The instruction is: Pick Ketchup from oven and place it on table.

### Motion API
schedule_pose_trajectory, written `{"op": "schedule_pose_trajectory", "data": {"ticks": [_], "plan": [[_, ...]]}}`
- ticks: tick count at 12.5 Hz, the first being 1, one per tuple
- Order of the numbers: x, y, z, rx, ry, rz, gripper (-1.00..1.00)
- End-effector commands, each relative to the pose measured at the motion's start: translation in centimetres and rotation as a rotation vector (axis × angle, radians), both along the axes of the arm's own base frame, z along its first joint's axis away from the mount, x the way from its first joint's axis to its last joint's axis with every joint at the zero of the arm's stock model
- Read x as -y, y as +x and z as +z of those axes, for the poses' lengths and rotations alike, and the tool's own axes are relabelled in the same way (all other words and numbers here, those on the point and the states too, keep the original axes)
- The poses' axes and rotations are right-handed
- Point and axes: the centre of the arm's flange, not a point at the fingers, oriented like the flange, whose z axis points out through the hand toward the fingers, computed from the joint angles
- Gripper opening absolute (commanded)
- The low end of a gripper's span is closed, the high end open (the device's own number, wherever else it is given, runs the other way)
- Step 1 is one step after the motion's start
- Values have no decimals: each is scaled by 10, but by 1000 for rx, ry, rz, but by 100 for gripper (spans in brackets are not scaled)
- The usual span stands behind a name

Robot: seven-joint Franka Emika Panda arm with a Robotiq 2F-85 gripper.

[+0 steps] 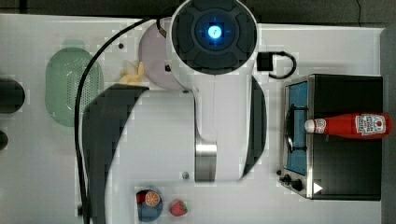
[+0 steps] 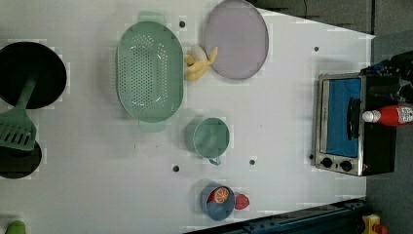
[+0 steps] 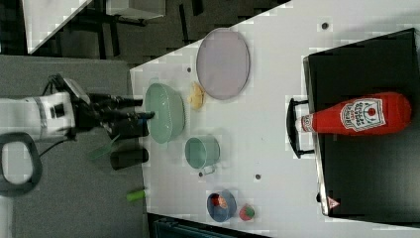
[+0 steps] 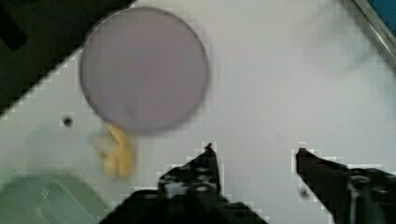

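Landmark is the oven (image 2: 353, 122), going left to right in the left view.

- Far from the oven, at the left view's left edge: a black round pan (image 2: 30, 74) with a green spatula (image 2: 17, 127) lying over it.
- Closer in: green perforated colander (image 2: 150, 71). Just beside it on the oven side, a yellow banana-like piece (image 2: 197, 64) touching the rim of a lilac plate (image 2: 236, 39).
- About midway to the oven: green cup (image 2: 209, 137), handle pointing to the left view's bottom.
- Below it in the left view: blue bowl (image 2: 217, 201) holding an orange slice (image 2: 221, 194), with a strawberry (image 2: 242, 201) just beside the bowl on the oven side.
- The oven sits at the right end of the white surface (image 2: 282, 107), glass door shut and facing the cup, knobs at the left view's lower corner.
- Ketchup (image 2: 389, 116) lies on its side on top of the oven, white cap overhanging the door edge above the handle. It touches only the oven top. The right view shows the same, with the label facing up.

Pincer (image 4: 254, 154): in the wrist view the two dark fingers (image 4: 201, 170) stand well apart, moderately wide, holding nothing. It hangs over bare surface near the plate and the banana piece, well apart from the oven and the Ketchup. In the top view the arm's body covers the middle of the surface.
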Motion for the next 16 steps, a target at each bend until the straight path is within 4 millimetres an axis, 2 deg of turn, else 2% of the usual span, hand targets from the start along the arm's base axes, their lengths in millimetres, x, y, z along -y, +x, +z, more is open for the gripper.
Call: {"op": "schedule_pose_trajectory", "data": {"ticks": [1,3,6,8,10,16], "plan": [[39,-145,74,-20,7,-138,58],[40,-144,74,-18,8,-140,100],[61,-138,75,28,18,-180,100],[91,-130,72,69,32,-239,100],[130,-124,60,77,47,-313,100],[246,-117,-6,8,63,-523,100]]}}
